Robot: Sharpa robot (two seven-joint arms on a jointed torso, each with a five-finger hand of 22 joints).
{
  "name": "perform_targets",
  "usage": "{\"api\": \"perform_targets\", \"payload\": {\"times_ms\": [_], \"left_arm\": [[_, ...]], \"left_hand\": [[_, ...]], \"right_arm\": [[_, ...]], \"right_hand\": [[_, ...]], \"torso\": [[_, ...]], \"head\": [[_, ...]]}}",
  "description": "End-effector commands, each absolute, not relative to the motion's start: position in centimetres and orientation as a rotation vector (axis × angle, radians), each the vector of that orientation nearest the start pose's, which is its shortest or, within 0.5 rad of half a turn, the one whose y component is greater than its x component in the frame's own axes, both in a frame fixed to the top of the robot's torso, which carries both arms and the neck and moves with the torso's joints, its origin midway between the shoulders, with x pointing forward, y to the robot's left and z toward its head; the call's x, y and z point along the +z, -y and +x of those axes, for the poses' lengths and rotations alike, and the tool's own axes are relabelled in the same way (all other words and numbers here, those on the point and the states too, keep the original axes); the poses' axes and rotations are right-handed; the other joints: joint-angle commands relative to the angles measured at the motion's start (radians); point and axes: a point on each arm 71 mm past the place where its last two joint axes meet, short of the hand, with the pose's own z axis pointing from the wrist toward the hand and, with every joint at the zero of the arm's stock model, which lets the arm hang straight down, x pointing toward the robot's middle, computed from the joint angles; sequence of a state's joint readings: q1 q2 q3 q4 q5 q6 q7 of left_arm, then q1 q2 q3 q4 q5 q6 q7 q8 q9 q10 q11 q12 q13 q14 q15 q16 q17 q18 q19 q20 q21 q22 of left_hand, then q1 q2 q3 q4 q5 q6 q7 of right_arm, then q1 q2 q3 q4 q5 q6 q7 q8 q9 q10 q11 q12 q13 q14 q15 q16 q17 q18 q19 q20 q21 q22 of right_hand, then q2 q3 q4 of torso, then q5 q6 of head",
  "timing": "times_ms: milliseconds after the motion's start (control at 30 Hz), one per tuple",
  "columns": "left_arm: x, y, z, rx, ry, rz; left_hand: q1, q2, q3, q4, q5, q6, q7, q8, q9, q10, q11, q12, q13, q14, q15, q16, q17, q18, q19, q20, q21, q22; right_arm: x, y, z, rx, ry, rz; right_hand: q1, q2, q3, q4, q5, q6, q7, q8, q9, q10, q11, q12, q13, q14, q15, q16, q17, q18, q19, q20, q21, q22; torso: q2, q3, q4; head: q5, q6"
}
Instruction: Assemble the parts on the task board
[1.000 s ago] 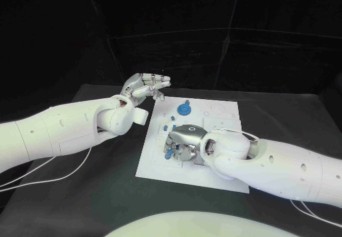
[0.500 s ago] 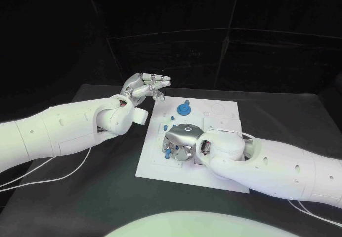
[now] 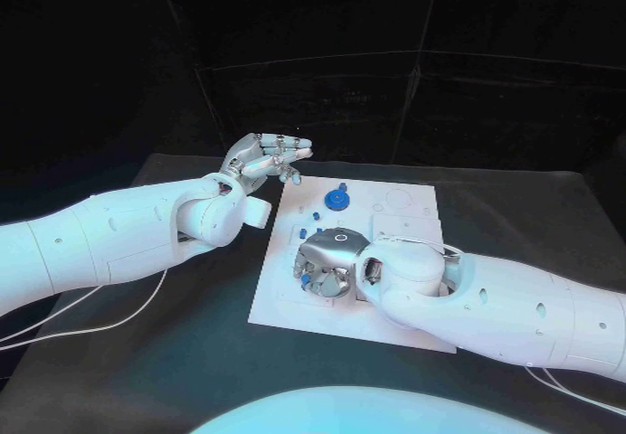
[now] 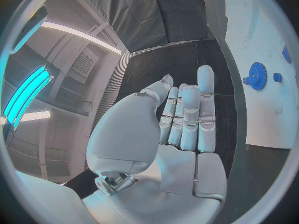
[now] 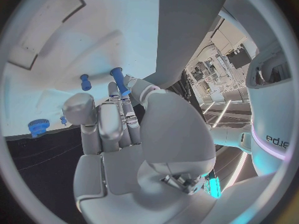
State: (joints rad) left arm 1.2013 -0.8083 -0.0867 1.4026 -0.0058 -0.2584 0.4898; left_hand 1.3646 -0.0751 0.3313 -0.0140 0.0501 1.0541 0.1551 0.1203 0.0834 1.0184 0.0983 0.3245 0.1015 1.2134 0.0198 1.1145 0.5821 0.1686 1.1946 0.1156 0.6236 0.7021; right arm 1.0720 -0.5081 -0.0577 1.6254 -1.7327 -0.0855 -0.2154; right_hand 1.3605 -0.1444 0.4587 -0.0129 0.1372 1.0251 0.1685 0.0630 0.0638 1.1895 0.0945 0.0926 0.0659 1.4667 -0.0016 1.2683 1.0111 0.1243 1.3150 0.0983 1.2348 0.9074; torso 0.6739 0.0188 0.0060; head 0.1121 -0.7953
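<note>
The task board (image 3: 392, 217) is a flat white plate with shallow outlined recesses, lying on the black table (image 3: 156, 362) under dark curtained walls. The right hand (image 3: 327, 264) rests over its near half, fingertips (image 5: 118, 87) pinching a slim blue peg (image 5: 120, 80); a second, shorter blue peg (image 5: 85, 81) stands just beyond them. One blue gear (image 3: 338, 198) sits past those fingers on the far half — the left hand (image 3: 266, 158) hovers off the board's far corner, fingers loosely curled, holding nothing.

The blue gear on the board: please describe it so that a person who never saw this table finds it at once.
Find the white task board in the middle of the black table. The blue gear lies near its far edge, just beyond the right hand. It is the widest blue part, round and toothed, unlike the small slim blue pegs nearby.
</note>
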Motion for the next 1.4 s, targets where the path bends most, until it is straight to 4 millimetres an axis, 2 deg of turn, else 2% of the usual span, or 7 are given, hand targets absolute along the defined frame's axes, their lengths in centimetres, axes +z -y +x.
{"api": "perform_targets", "payload": {"times_ms": [33, 433, 533, 1000, 1167, 1333, 1400], "left_arm": [[-19.3, -22.7, 50.5, -1.557, -1.36, -1.06], [-19.3, -22.7, 50.5, -1.556, -1.36, -1.061], [-19.3, -22.7, 50.5, -1.556, -1.36, -1.061], [-19.4, -22.9, 50.5, -1.552, -1.359, -1.062], [-19.4, -23.2, 50.5, -1.548, -1.357, -1.063], [-19.4, -23.3, 50.5, -1.544, -1.355, -1.064], [-19.4, -23.5, 50.5, -1.541, -1.353, -1.065]], "left_hand": [[0.005, 0.005, -0.005, -0.002, 0.002, -0.006, 0.005, 0.004, 0.0, -0.009, 0.002, 0.007, 0.0, -0.006, -0.002, -0.003, 0.0, 0.014, -0.006, 0.002, -0.005, -0.002], [0.005, 0.005, -0.005, -0.002, 0.002, -0.006, 0.005, 0.004, 0.0, -0.009, 0.002, 0.007, 0.0, -0.006, -0.002, -0.003, 0.0, 0.014, -0.006, 0.002, -0.005, -0.002], [0.005, 0.005, -0.005, -0.002, 0.002, -0.006, 0.005, 0.004, 0.0, -0.009, 0.002, 0.007, 0.0, -0.006, -0.002, -0.003, 0.0, 0.014, -0.006, 0.002, -0.005, -0.002], [0.005, 0.005, -0.005, -0.002, 0.002, -0.006, 0.005, 0.004, 0.0, -0.009, 0.002, 0.007, 0.0, -0.006, -0.002, -0.003, 0.0, 0.014, -0.006, 0.002, -0.005, -0.002], [0.005, 0.005, -0.005, -0.002, 0.002, -0.006, 0.005, 0.004, 0.0, -0.009, 0.002, 0.007, 0.0, -0.006, -0.002, -0.003, 0.0, 0.014, -0.006, 0.002, -0.005, -0.002], [0.005, 0.005, -0.005, -0.002, 0.002, -0.006, 0.005, 0.004, 0.0, -0.009, 0.002, 0.007, 0.0, -0.006, -0.002, -0.003, 0.0, 0.014, -0.006, 0.002, -0.005, -0.002], [0.005, 0.005, -0.005, -0.002, 0.002, -0.006, 0.005, 0.004, 0.0, -0.009, 0.002, 0.007, 0.0, -0.006, -0.002, -0.003, 0.0, 0.014, -0.006, 0.002, -0.005, -0.002]], "right_arm": [[-23.1, 0.7, 39.2, 0.867, -1.783, -0.654], [-23.1, 0.8, 39.3, 0.872, -1.787, -0.643], [-23.0, 0.9, 39.3, 0.877, -1.774, -0.63], [-21.7, 2.9, 39.0, 0.953, -1.653, -0.53], [-20.5, 5.6, 38.7, 1.007, -1.629, -0.434], [-18.7, 10.1, 39.9, 1.019, -1.67, -0.195], [-18.2, 12.8, 40.6, 0.988, -1.697, -0.069]], "right_hand": [[-0.011, -0.003, -0.01, 0.002, 0.003, -0.012, 0.0, -0.001, 0.0, -0.012, 0.0, -0.005, 0.0, 0.017, 0.005, 0.001, -0.001, -0.004, -0.001, 0.007, -0.004, -0.001], [-0.017, -0.008, -0.021, 0.005, 0.003, -0.022, 0.001, 0.0, 0.001, -0.025, 0.003, -0.013, 0.0, 0.017, 0.008, 0.006, 0.005, -0.003, -0.003, 0.009, -0.008, -0.006], [-0.028, -0.022, -0.049, 0.009, -0.001, -0.057, 0.003, -0.003, -0.001, -0.089, 0.013, -0.03, -0.004, -0.006, 0.016, -0.034, -0.06, 0.01, -0.043, 0.014, -0.055, -0.087], [0.019, 0.017, -0.359, 0.045, 0.017, -0.162, 0.01, 0.003, 0.004, -0.313, 0.034, 0.057, 0.005, -0.134, 0.037, -0.22, -0.364, 0.06, -0.192, 0.036, -0.294, -0.416], [0.043, 0.031, -0.432, 0.074, 0.039, -0.15, 0.01, 0.01, 0.008, -0.297, 0.027, 0.123, 0.012, -0.167, 0.034, -0.27, -0.449, 0.061, -0.202, 0.035, -0.327, -0.438], [0.041, 0.063, -0.453, 0.092, 0.046, -0.085, 0.006, 0.035, 0.016, -0.146, 0.008, 0.229, 0.039, -0.11, 0.019, -0.176, -0.325, 0.059, -0.17, 0.023, -0.309, -0.418], [0.029, 0.071, -0.464, 0.107, 0.054, -0.057, -0.002, 0.049, 0.019, -0.061, -0.008, 0.281, 0.059, -0.054, 0.007, -0.081, -0.177, 0.038, -0.099, 0.013, -0.215, -0.279]], "torso": [[0.0, 0.0002, 0.0005], [0.0, 0.0003, 0.0001], [0.0, 0.0002, 0.0001], [-0.001, 0.0012, -0.0035], [-0.004, 0.0005, -0.0049], [-0.008, -0.001, -0.0051], [-0.008, -0.0019, -0.0064]], "head": [[-0.001, 0.0], [0.0, -0.001], [0.0, -0.001], [0.008, 0.003], [0.001, 0.006], [-0.011, 0.013], [-0.023, 0.019]]}}
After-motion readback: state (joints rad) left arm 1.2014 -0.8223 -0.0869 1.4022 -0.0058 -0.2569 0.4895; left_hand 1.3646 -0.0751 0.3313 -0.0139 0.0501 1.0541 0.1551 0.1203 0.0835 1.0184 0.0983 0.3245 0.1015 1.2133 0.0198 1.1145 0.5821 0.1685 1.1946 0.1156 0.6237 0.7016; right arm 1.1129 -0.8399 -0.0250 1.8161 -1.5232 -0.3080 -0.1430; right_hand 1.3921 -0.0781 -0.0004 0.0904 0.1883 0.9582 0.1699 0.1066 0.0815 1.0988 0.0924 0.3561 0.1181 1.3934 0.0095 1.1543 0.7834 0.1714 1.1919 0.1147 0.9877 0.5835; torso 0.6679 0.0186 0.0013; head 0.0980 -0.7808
